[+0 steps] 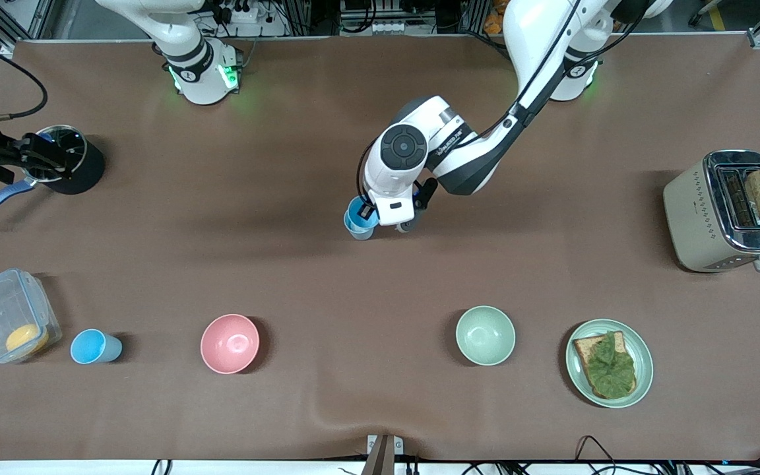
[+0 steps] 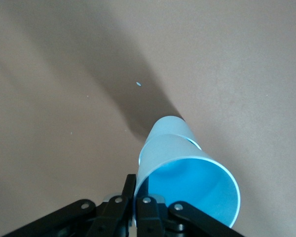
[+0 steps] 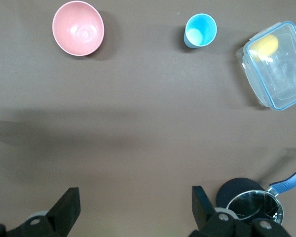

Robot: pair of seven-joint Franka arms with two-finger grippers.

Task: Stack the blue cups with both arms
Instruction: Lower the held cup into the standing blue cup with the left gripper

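Observation:
One blue cup (image 1: 360,220) is at the table's middle, held by its rim in my left gripper (image 1: 372,212). In the left wrist view the gripper (image 2: 136,191) is shut on the cup's rim (image 2: 187,182), one finger inside and one outside. A narrower blue wall (image 2: 168,127) shows below it; I cannot tell whether that is a second cup. Another blue cup (image 1: 94,346) stands upright near the front camera at the right arm's end; it also shows in the right wrist view (image 3: 201,30). My right gripper (image 3: 134,197) is open and empty, high over the black pot (image 1: 66,158).
A pink bowl (image 1: 229,343) and a pale green bowl (image 1: 485,335) stand beside the free cup's row. A clear lidded box (image 1: 7,316) stands next to that cup. A plate with toast (image 1: 644,359) and a toaster (image 1: 710,218) are at the left arm's end.

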